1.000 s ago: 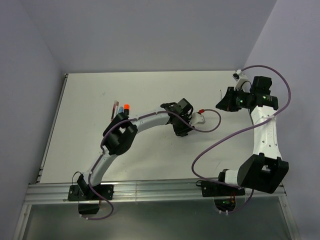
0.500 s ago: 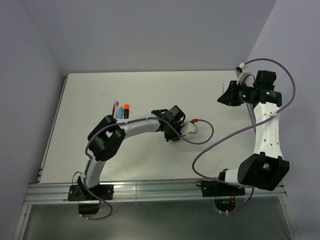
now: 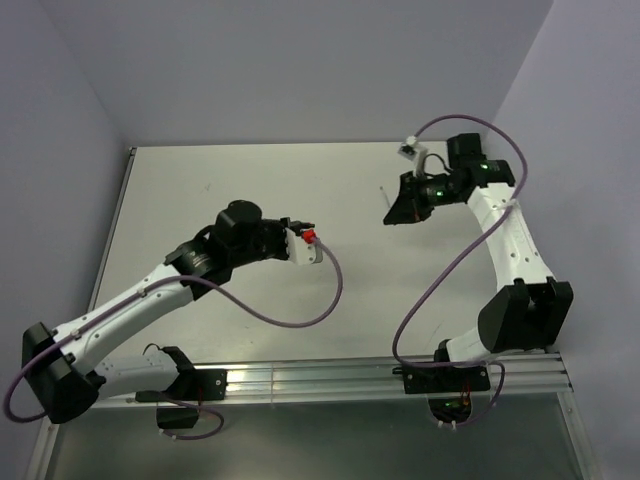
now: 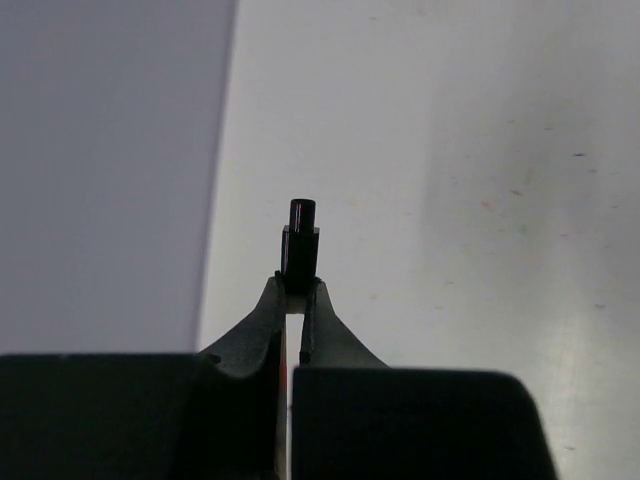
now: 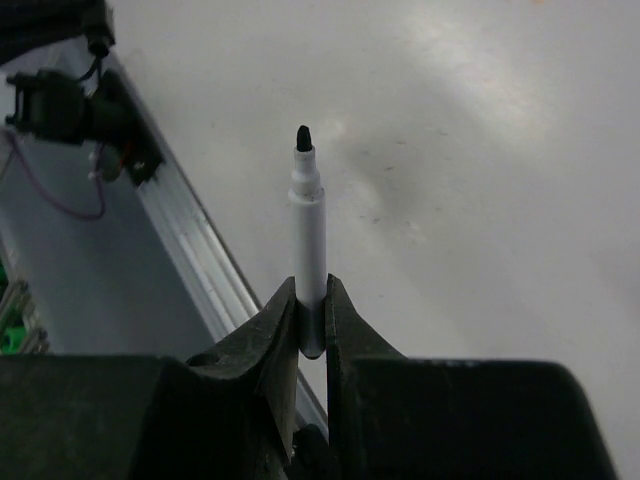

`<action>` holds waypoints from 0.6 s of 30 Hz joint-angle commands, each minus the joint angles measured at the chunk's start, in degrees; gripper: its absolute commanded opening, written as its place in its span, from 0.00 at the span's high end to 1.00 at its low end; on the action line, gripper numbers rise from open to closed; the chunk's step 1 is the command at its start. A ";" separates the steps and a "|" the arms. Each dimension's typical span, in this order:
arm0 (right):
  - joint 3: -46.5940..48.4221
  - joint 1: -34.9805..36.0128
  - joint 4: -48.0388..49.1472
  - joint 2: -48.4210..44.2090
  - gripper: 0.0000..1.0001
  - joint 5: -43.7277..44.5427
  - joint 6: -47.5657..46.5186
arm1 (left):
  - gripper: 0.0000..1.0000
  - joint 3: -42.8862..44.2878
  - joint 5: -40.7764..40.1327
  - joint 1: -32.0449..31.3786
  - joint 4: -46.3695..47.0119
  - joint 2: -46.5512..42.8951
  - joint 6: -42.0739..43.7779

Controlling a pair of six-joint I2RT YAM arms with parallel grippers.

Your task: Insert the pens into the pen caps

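Observation:
My left gripper [image 3: 303, 243] is raised over the middle of the table, shut on a small dark pen cap [image 3: 309, 237]. In the left wrist view the cap [image 4: 300, 242] sticks out upright past the fingertips of that gripper [image 4: 298, 287] and looks almost black. My right gripper [image 3: 396, 212] hangs to the right of it, shut on a slim white pen [image 3: 384, 196]. In the right wrist view this pen [image 5: 308, 240] stands up between the fingers of the gripper [image 5: 311, 292], its black tip pointing away. A gap separates cap and pen. The other pens are hidden.
An aluminium rail [image 3: 300, 378] runs along the near table edge and shows in the right wrist view [image 5: 190, 250]. Purple cables [image 3: 320, 300] loop over the table from both arms. Grey walls close the left, back and right sides.
My left gripper closed on the dark cap and lifted it up and to the left as the arm swung back. My right arm carried the white pen leftward toward the centre.

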 commanded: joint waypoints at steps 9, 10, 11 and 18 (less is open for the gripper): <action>6.61 22.43 -16.55 5.61 1.00 3.06 -11.46 | 1.00 -16.65 -3.53 0.05 21.19 -14.47 35.16; 6.52 23.31 -16.55 5.35 1.00 3.59 -11.02 | 1.00 -17.27 -3.26 -0.30 21.45 -15.09 36.92; 6.52 24.28 -16.46 5.44 1.00 4.03 -10.76 | 1.00 -18.84 -3.35 -0.56 22.06 -15.62 40.42; 6.25 31.05 -16.37 5.79 1.00 7.02 -9.53 | 1.00 -21.49 -1.33 -2.32 23.39 -17.65 49.33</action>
